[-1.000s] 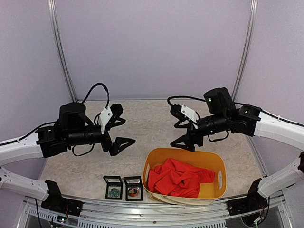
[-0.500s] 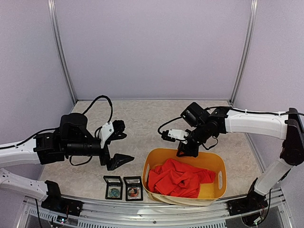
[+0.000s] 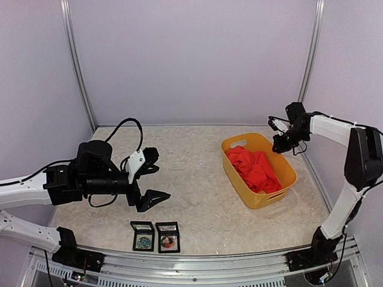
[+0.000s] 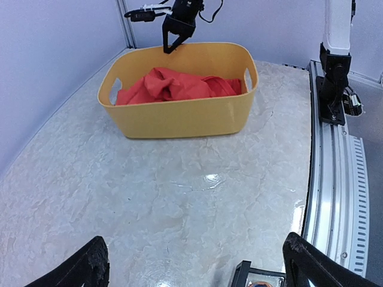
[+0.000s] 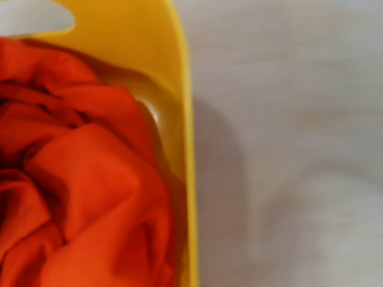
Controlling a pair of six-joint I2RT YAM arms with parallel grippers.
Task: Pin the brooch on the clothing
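Note:
The clothing is a crumpled red garment lying in a yellow basket at the right of the table. In the left wrist view the clothing fills the basket. My right gripper is shut on the basket's far rim, and it shows as the right gripper in the left wrist view. Its fingers are out of the right wrist view, which shows only clothing, basket and table. A brooch and a second brooch lie in small black cases at the front. My left gripper hangs open above the table, behind the cases.
The two black cases stand side by side near the table's front edge, and one corner of a case shows by my left gripper's right fingertip. A metal rail runs along the table edge. Pale walls enclose the back and sides.
The basket with the clothing has gone from the front centre to the back right and turned, together with my right gripper, which has shut on its rim. My left arm has hardly moved.

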